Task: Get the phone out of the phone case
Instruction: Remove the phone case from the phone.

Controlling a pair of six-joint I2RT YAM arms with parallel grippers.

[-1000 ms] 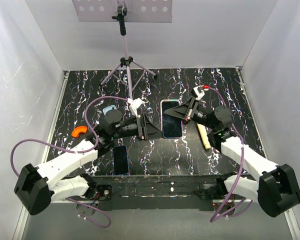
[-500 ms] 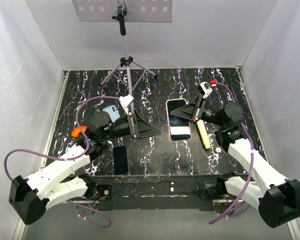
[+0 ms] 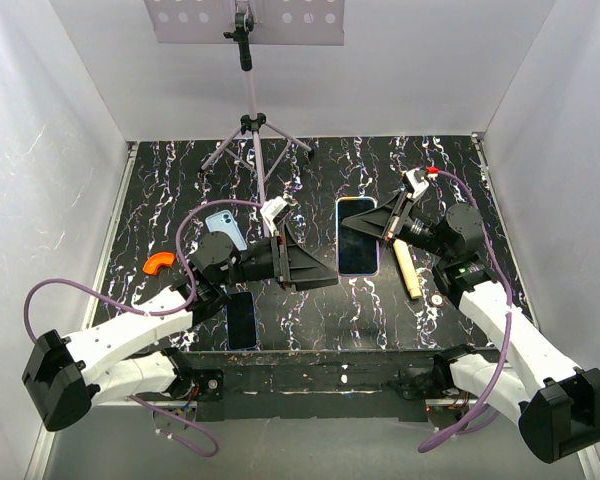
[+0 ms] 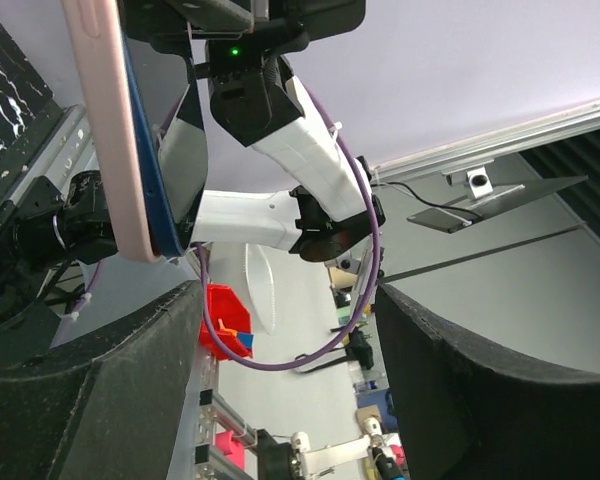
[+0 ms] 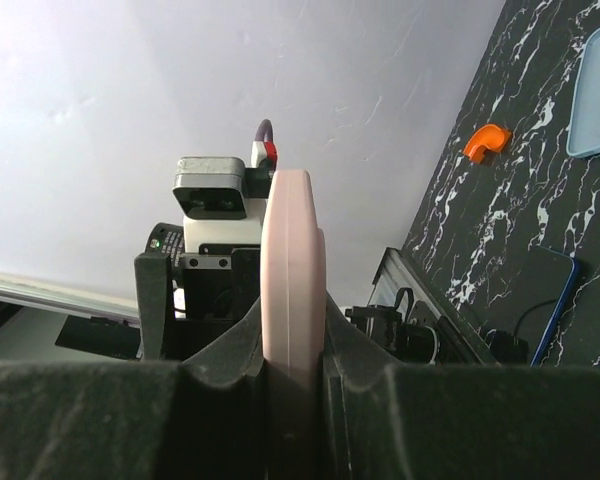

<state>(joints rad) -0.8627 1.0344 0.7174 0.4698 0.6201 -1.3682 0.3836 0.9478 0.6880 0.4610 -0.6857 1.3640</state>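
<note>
Peeling is the step in hand, by my reading, and it wants 2 grips doing different jobs. Toward the left edge of the bench lie an orange piece [image 3: 160,262] and a pale blue slab [image 3: 225,225]. A dark handset [image 3: 241,320] lies near the front edge. None of these looks like the target.

The left arm [image 3: 130,325] points toward the middle, its jaws spread wide and holding nothing. In its wrist view the pink case [image 4: 105,130] hangs edge-on just ahead, with the phone [image 4: 145,150] showing as a blue strip seated in it. The cased phone is over the middle of the bench, a little toward the right edge, and appears to be lifted off the surface. The right arm [image 3: 480,295] has its jaws clamped through the thickness of the pink case on the long side nearest it.

That pinch pins the phone on 1 side, so the phone can only come out on the free side. The left jaws should close near 1 free corner, catch only the soft lip, and roll it back. Starting at a corner should take less force. Pull slowly and low over the bench, since a freed phone may drop. A wooden stick [image 3: 408,268] lies on the bench beside the right arm.
</note>
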